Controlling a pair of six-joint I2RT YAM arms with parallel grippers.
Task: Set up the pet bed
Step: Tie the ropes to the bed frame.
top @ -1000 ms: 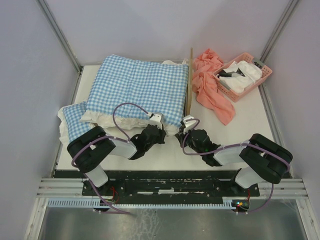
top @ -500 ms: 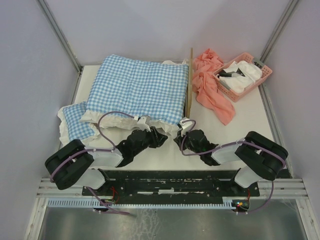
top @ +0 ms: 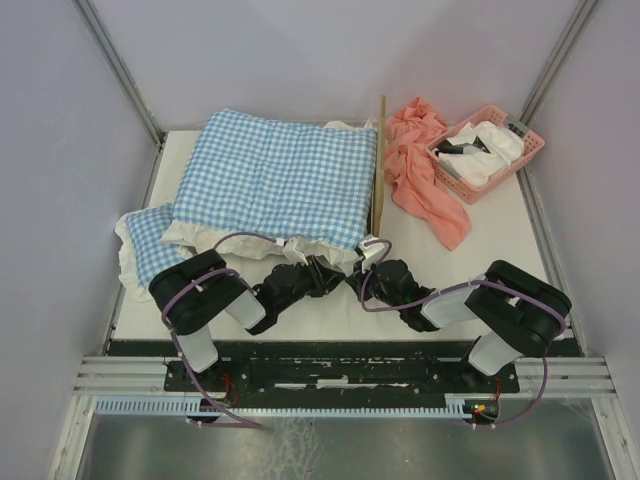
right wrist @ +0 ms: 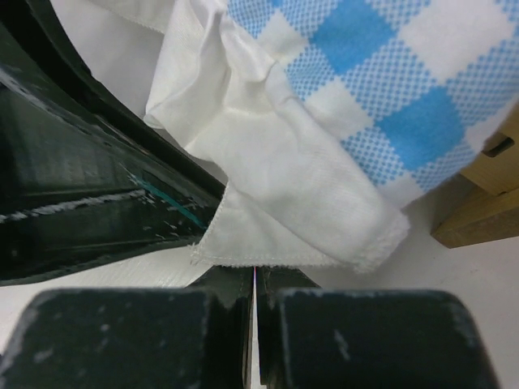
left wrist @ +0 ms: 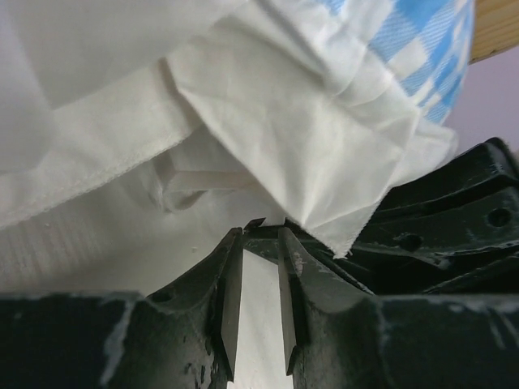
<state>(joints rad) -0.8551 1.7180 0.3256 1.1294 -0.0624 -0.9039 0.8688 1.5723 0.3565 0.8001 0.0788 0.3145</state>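
Note:
The pet bed is almost hidden under the blue-and-white checked cushion (top: 280,175). Only a light-wood edge (top: 380,170) shows along the cushion's right side, and also in the left wrist view (left wrist: 496,28) and the right wrist view (right wrist: 480,207). My left gripper (top: 325,272) lies low at the cushion's front right corner, jaws a narrow gap apart with nothing between them (left wrist: 259,231). The white frill (left wrist: 324,138) hangs just above it. My right gripper (top: 362,272) faces it, nearly touching, and is shut (right wrist: 255,271). The frill's hem (right wrist: 268,235) drapes over its tips.
A small checked pillow (top: 150,245) lies at the front left. A pink cloth (top: 425,185) is bunched right of the wood edge. A pink basket (top: 487,150) with white and dark items stands at the back right.
My left gripper has moved right along the cushion's front edge until it meets the right gripper. The right gripper has shifted slightly toward the front. The cushion has not moved.

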